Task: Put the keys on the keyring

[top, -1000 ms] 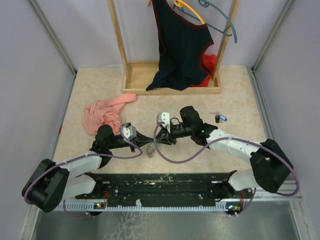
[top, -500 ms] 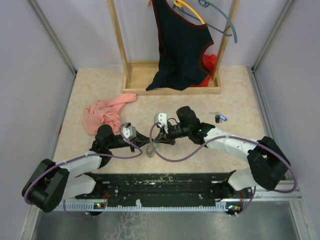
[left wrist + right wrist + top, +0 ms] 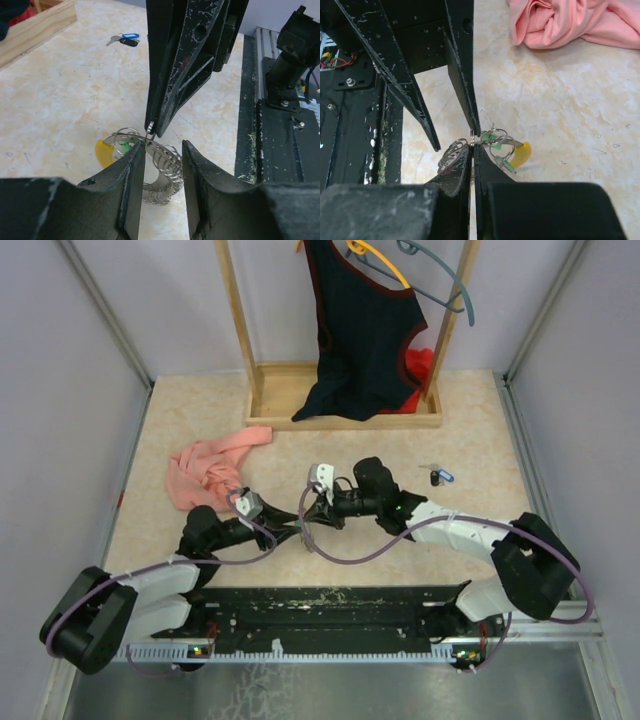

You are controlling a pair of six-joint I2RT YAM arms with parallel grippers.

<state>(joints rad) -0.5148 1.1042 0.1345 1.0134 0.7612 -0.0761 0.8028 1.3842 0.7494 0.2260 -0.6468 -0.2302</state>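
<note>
The keyring (image 3: 167,165), a curved grey metal piece strung with several small wire rings, has a yellow end piece (image 3: 102,152) and hangs in the air between the two grippers (image 3: 304,538). A green-headed key (image 3: 492,136) hangs on it. My right gripper (image 3: 472,146) is shut on one small ring at the keyring's top. My left gripper (image 3: 162,145) is open, with a finger on either side of the keyring and its left finger against the band. A blue key and a black key (image 3: 438,477) lie together on the table to the right, away from both grippers.
A pink cloth (image 3: 205,468) lies crumpled on the table to the left. A wooden rack (image 3: 300,405) with a dark vest and hangers stands at the back. The black base rail (image 3: 320,602) runs along the near edge.
My left gripper has opened at the keyring and now straddles it. My right gripper has shifted slightly left and closed on the ring.
</note>
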